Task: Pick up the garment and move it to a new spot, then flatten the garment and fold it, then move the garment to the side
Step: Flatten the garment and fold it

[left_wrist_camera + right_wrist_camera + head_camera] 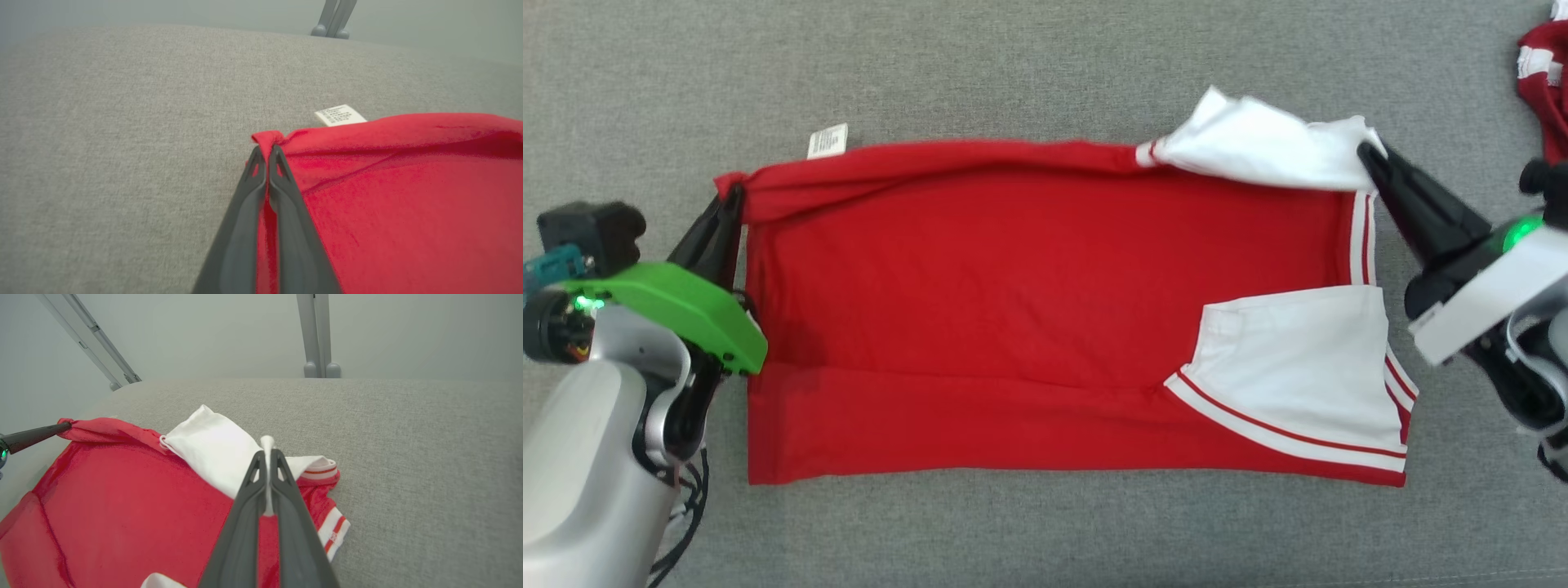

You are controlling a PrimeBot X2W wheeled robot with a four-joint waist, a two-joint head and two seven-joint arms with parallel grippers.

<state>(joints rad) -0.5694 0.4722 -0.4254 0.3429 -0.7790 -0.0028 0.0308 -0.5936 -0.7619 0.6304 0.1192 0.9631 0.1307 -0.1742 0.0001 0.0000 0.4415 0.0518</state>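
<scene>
A red garment [1013,302] with white sleeves lies spread across the grey cloth surface, its near edge folded up over the body. My left gripper [731,200] is shut on the garment's far left corner, and in the left wrist view the red fabric [367,196] is pinched between the closed fingers of that gripper [266,152]. My right gripper [1368,155] is shut on the white sleeve [1258,147] at the far right corner; the right wrist view has white cloth [212,449] pinched at the tips of the same gripper [267,455]. A second white sleeve [1298,376] lies folded on the right.
A white care label [827,140] sticks out from the garment's far edge. Another red and white garment [1543,82] lies at the far right corner of the grey surface [1013,65]. Grey metal legs [318,335] stand beyond the far edge.
</scene>
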